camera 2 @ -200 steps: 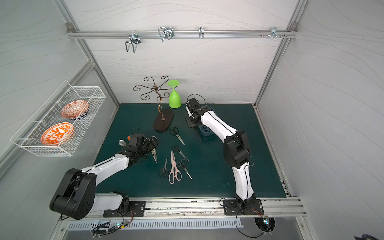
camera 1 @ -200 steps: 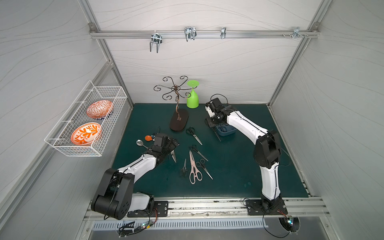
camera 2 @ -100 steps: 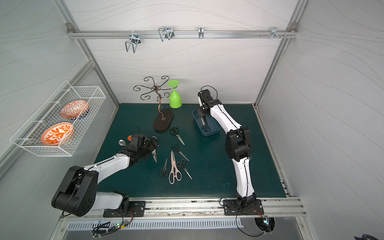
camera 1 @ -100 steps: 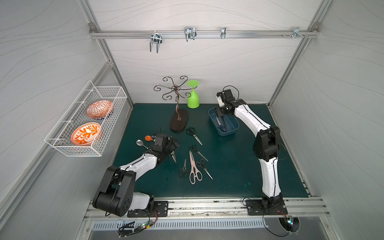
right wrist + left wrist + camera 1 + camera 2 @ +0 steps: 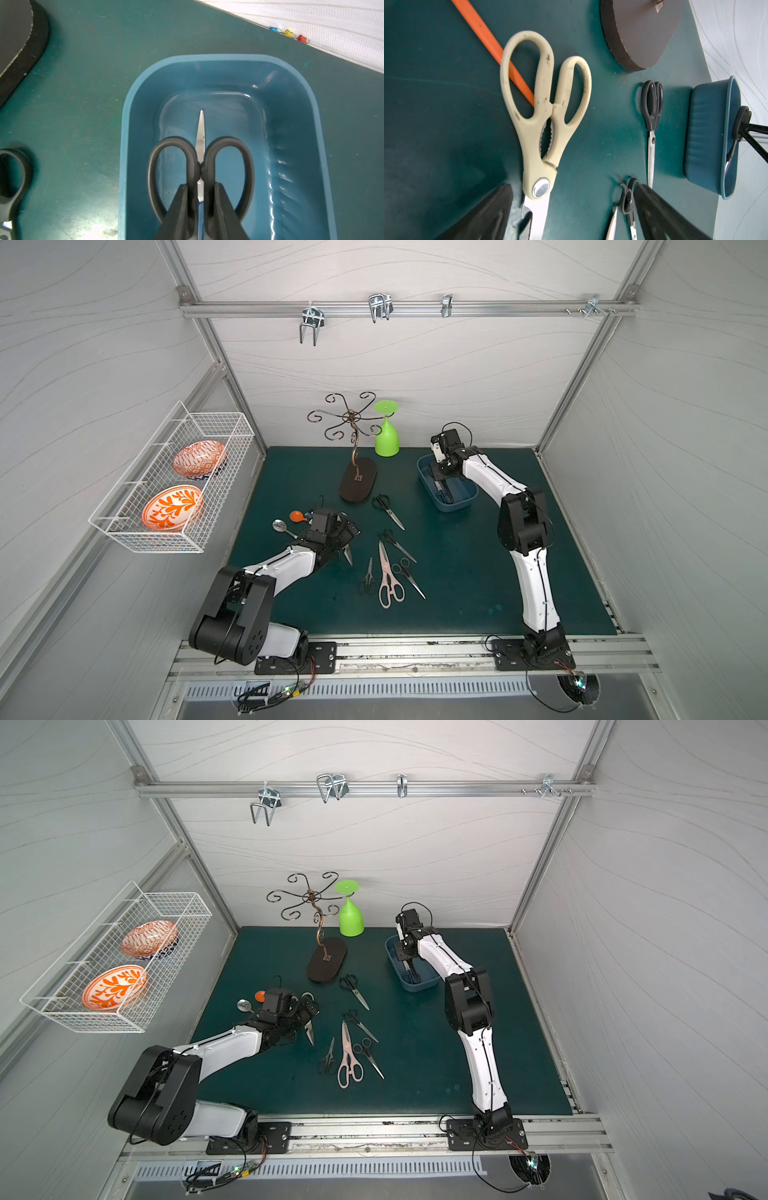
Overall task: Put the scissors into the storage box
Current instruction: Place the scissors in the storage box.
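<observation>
Black-handled scissors are being gripped at the handle loops by the right gripper, tip down inside the storage box, far right. They are being judged stiff, light, slippery-bladed; handles safest.

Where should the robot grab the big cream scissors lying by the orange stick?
Probably the slim neck beside the silver screw, coming straight down. The cream scissors lie flat and closed on the mat; their loops are wide and one lies over the orange stick. The open left pincer straddles the blade end.
</observation>
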Robot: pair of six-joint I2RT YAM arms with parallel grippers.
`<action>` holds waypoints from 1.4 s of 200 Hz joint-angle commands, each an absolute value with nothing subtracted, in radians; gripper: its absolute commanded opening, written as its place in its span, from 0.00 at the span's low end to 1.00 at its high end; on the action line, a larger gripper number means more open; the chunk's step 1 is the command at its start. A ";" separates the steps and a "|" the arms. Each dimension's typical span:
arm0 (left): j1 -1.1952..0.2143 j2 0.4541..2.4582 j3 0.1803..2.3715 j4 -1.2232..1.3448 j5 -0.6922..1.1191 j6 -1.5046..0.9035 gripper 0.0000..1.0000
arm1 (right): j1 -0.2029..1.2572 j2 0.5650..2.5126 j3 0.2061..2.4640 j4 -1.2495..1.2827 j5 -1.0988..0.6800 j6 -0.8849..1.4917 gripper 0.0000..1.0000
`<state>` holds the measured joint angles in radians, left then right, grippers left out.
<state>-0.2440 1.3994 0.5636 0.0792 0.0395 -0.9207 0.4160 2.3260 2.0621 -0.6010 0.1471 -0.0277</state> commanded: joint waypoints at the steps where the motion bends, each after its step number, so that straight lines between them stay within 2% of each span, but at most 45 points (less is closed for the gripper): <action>1: -0.243 1.408 0.597 0.106 0.049 -0.924 0.96 | 0.404 2.364 2.060 -0.581 0.140 -0.038 0.08; 93: -0.242 1.401 0.597 0.102 0.050 -0.922 0.96 | 0.403 2.436 2.103 -0.619 0.100 -0.005 0.12; 100: -0.243 1.402 0.597 0.104 0.051 -0.923 0.96 | 0.403 2.435 2.098 -0.626 0.103 -0.001 0.16; 109: -0.242 1.402 0.598 0.104 0.053 -0.923 0.96 | 0.402 2.429 2.085 -0.626 0.098 0.004 0.26; 132: -0.242 1.404 0.598 0.105 0.055 -0.926 0.96 | 0.403 2.409 2.048 -0.605 0.094 0.009 0.34; 145: -0.242 1.407 0.598 0.107 0.059 -0.928 0.96 | 0.402 2.400 2.046 -0.613 0.097 0.009 0.47; 155: -0.242 1.407 0.601 0.107 0.061 -0.930 0.96 | 0.402 2.388 2.042 -0.617 0.095 0.008 0.50; 235: -0.243 1.406 0.609 0.106 0.072 -0.936 0.96 | 0.415 2.201 1.927 -0.629 0.118 0.002 0.50; 280: -0.229 1.401 0.608 0.100 0.067 -0.950 0.96 | 0.516 2.062 1.806 -0.603 0.105 -0.014 0.50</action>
<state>-0.2417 1.3998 0.5686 0.0792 0.0647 -0.9333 0.4412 2.1448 1.8652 -0.6106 0.1173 -0.0010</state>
